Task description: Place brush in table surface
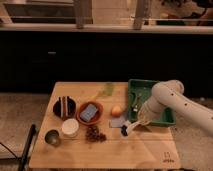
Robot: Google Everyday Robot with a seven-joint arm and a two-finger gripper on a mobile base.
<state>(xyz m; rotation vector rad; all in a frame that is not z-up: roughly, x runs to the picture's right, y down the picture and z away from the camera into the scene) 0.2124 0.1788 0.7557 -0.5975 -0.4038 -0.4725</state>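
Observation:
The brush [128,128] has a short white handle and a dark bristle head pointing left, low over the light-wood table surface [110,152]. It sits just right of the table's middle, beside the green tray. My gripper [140,121] comes in from the right on the white arm and is shut on the brush handle. I cannot tell whether the bristles touch the wood.
A green tray [167,119] at the right holds a yellowish utensil [136,102]. Left of the brush are a grey cloth [118,121], an orange fruit [116,110], an orange bowl with a blue sponge [90,112], a dark bowl [65,106], a white cup [70,128], a metal cup [52,137] and dark berries [93,134].

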